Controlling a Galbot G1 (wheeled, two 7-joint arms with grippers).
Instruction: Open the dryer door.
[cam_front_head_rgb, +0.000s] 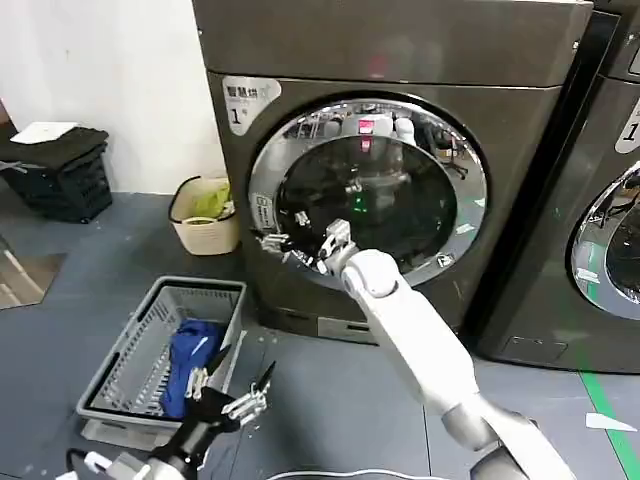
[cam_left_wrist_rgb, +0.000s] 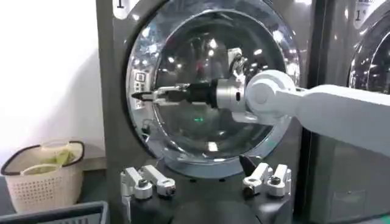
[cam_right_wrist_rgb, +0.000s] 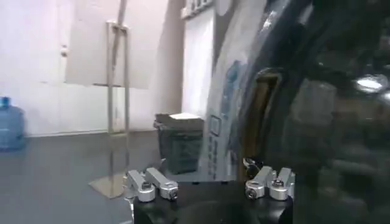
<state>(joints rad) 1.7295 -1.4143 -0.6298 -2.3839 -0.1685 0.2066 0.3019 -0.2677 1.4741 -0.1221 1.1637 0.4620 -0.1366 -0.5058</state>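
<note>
The dark grey-brown dryer (cam_front_head_rgb: 400, 60) stands square in front, a white "1" sticker (cam_front_head_rgb: 243, 100) at its upper left corner, and nearly its whole face is taken by the dryer door (cam_front_head_rgb: 300, 150), that wide chrome ring around dark domed glass, sitting flush and closed against the machine. To the right, a neighbouring machine (cam_front_head_rgb: 590, 250) shows part of its own chrome-ringed door. Across the door reaches the right arm (cam_front_head_rgb: 420, 350), white and long, coming up from the lower right, and the right gripper (cam_front_head_rgb: 275, 243) is at the left rim of the chrome ring, about mid-height, right by the small label there; from the left wrist view the right gripper (cam_left_wrist_rgb: 143, 95) points at that same left edge with its fingers spread wide apart, open. Down on the floor to the left sits a grey laundry basket (cam_front_head_rgb: 120, 350) with a blue cloth (cam_front_head_rgb: 190, 360) in it, and behind it, against the wall, a cream basket (cam_front_head_rgb: 205, 235) with something green inside. The left gripper (cam_front_head_rgb: 232, 390) hangs low beside the grey basket's near corner, its fingers spread apart, holding nothing.
</note>
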